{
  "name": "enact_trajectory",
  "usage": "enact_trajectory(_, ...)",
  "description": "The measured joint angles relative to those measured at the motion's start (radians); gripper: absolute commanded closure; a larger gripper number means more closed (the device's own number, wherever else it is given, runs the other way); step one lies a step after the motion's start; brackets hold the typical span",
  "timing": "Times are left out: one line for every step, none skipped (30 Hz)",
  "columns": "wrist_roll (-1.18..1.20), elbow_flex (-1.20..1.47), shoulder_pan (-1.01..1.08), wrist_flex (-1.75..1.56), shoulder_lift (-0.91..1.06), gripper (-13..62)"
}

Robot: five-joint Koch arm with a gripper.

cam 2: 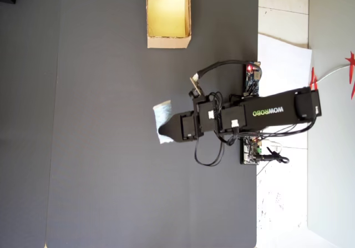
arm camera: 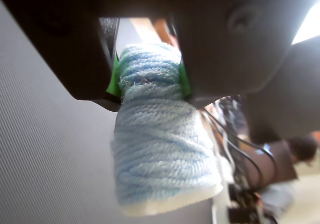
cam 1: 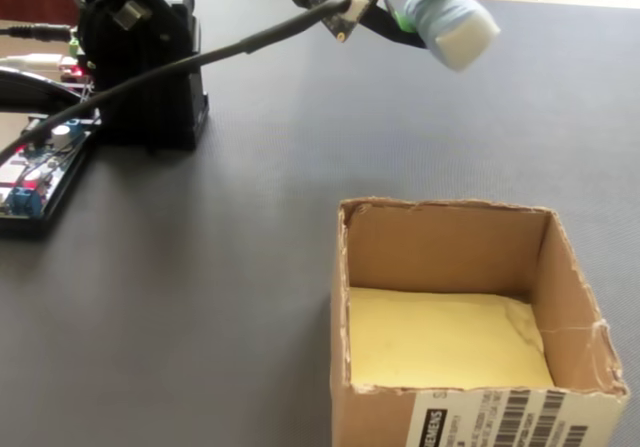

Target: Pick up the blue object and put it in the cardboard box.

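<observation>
The blue object (arm camera: 160, 149) is a pale blue roll of wound yarn. It is clamped between the green-padded jaws of my gripper (arm camera: 148, 76), which is shut on its upper end. In the fixed view the blue object (cam 1: 455, 27) hangs in the air beyond the cardboard box (cam 1: 450, 235), held by the gripper (cam 1: 412, 17). The box is open, with a bare yellowish floor. From overhead the blue object (cam 2: 162, 116) pokes out beside the black gripper (cam 2: 171, 127), well away from the cardboard box (cam 2: 168, 41) at the mat's top edge.
The black arm base (cam 1: 140, 57) and circuit boards (cam 1: 35, 172) stand at the left of the fixed view. A dark grey mat (cam 2: 100, 148) covers the table. Loose cables (cam 2: 208, 153) hang off the arm.
</observation>
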Motion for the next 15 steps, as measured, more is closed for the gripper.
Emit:
enact_trajectory(0.000, 0.002, 0.023, -0.011, 0.003, 58.5)
enact_trajectory(-0.005, 0.002, 0.044, -0.021, 0.006, 58.5)
enact_trajectory(-0.009, 0.011, 0.071, -0.035, 0.014, 58.5)
enact_trajectory(-0.015, 0.025, 0.103, -0.043, 0.025, 58.5)
enact_trajectory(-0.015, 0.025, 0.104, -0.043, 0.026, 58.5)
enact_trajectory(-0.020, 0.023, 0.133, -0.049, 0.026, 58.5)
enact_trajectory(-0.021, 0.023, 0.138, -0.052, 0.026, 58.5)
enact_trajectory(-0.029, 0.023, 0.170, -0.064, 0.026, 58.5)
enact_trajectory(-0.029, 0.023, 0.175, -0.069, 0.026, 58.5)
enact_trajectory(-0.034, 0.023, 0.190, -0.075, 0.026, 58.5)
enact_trajectory(-0.044, 0.023, 0.225, -0.080, 0.029, 58.5)
enact_trajectory(-0.061, 0.023, 0.262, -0.083, 0.032, 58.5)
enact_trajectory(-0.066, 0.023, 0.284, -0.083, 0.034, 58.5)
enact_trajectory(-0.072, 0.023, 0.324, -0.084, 0.035, 58.5)
enact_trajectory(-0.077, 0.023, 0.373, -0.092, 0.035, 58.5)
